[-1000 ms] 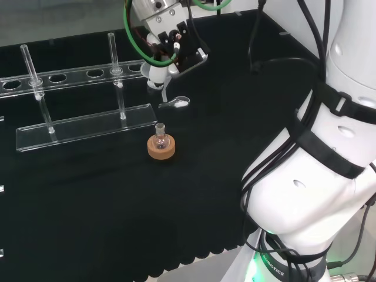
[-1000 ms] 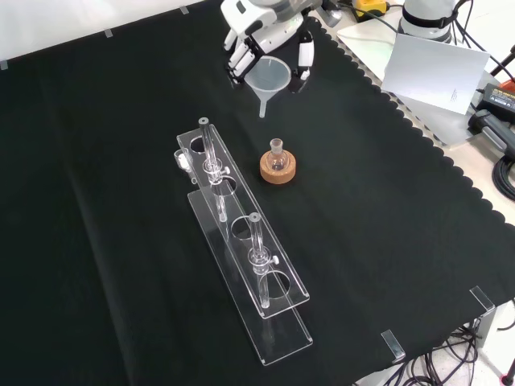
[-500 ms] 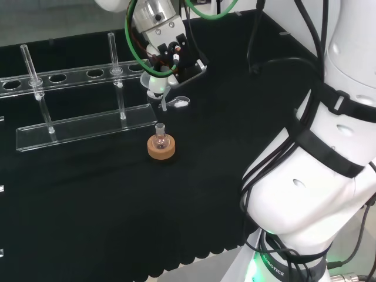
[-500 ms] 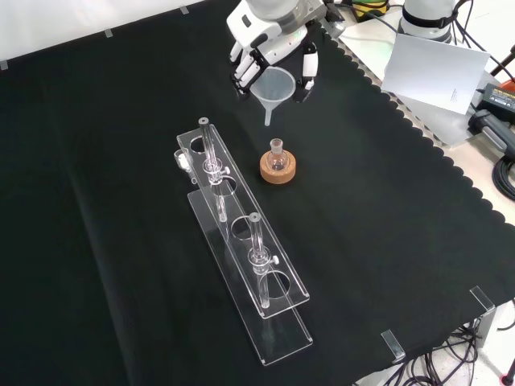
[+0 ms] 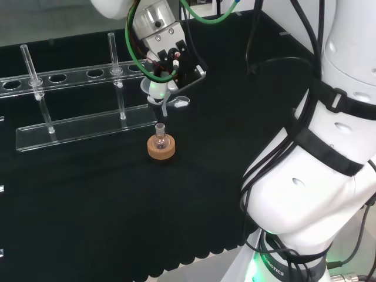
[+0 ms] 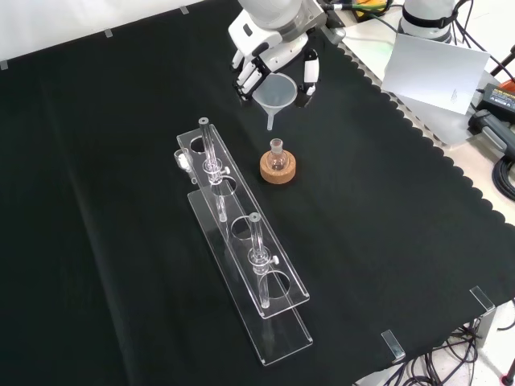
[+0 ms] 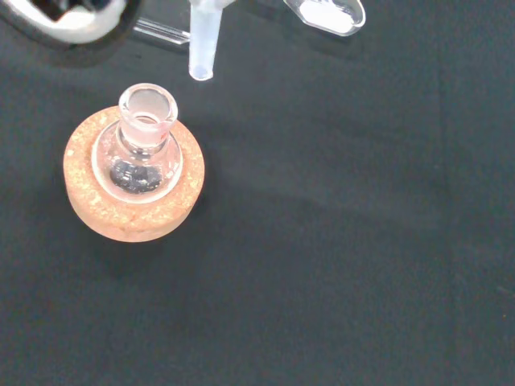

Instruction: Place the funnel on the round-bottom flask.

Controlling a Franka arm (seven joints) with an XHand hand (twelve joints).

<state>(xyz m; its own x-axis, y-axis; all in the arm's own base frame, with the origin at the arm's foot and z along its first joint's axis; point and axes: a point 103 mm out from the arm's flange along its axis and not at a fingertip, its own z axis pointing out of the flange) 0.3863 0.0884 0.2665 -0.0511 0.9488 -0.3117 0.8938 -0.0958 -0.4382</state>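
The hand (image 6: 269, 60) hangs above the cloth with its fingers curled round a translucent plastic funnel (image 6: 276, 91). In the head view the hand (image 5: 170, 61) holds the funnel (image 5: 157, 91) just above and behind the flask. A small clear round-bottom flask (image 6: 277, 157) stands upright on a cork ring (image 6: 278, 170), shown also as the flask (image 5: 160, 140) on its ring (image 5: 161, 150). In the wrist view the funnel's stem tip (image 7: 202, 50) hovers close beside the flask's open neck (image 7: 147, 107), apart from it.
A clear plastic test-tube rack (image 6: 245, 241) with two upright tubes stands left of the flask in the front view, and is the rack (image 5: 76, 106) in the head view. A small clear scoop with white content (image 5: 179, 103) lies behind the flask. The arm's white links (image 5: 329, 147) stand at the right.
The hand has carried the funnel towards the flask and lower: in the head view it moved nearer and down, in the front view down the picture. Flask and rack stayed put.
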